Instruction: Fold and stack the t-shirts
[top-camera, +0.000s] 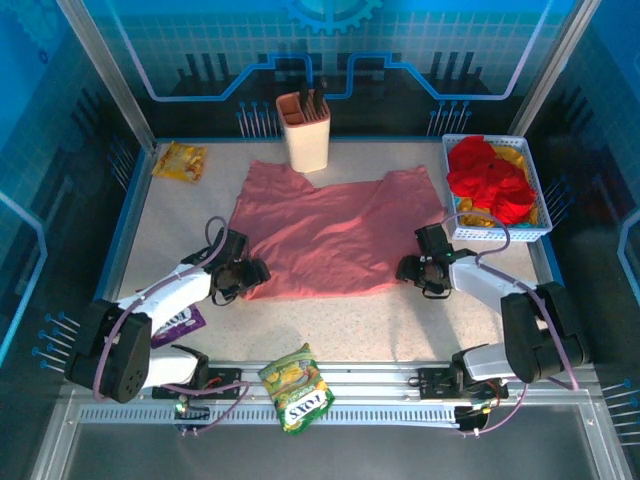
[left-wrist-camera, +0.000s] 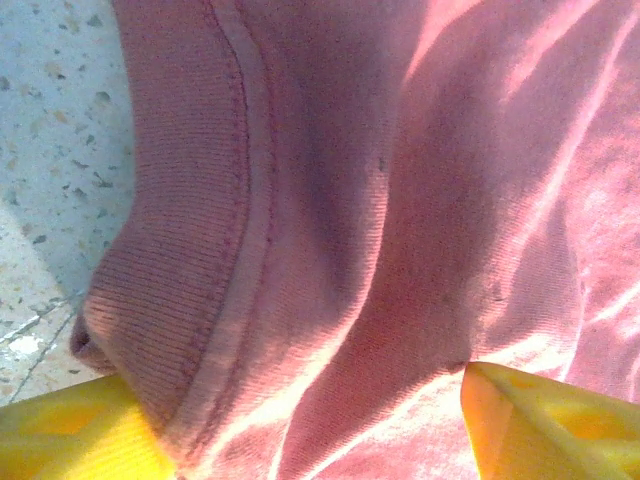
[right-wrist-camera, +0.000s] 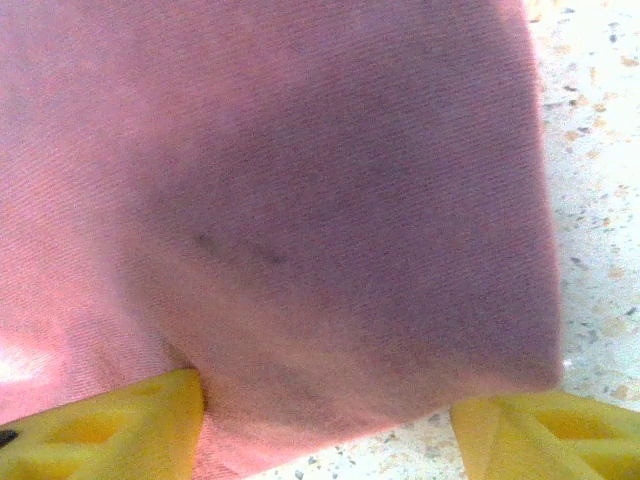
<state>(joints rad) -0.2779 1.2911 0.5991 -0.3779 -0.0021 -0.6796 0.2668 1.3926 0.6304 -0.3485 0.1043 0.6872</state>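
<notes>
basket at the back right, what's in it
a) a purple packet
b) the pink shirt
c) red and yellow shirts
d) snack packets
c: a red shirt lies bunched over a yellow shirt inside the basket, while the pink shirt is spread on the table.

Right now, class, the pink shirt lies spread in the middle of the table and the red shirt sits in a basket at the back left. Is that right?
No. The basket holding the red shirt stands at the back right, not the back left; the top view shows it. The pink shirt does lie spread in the middle of the table.
</notes>
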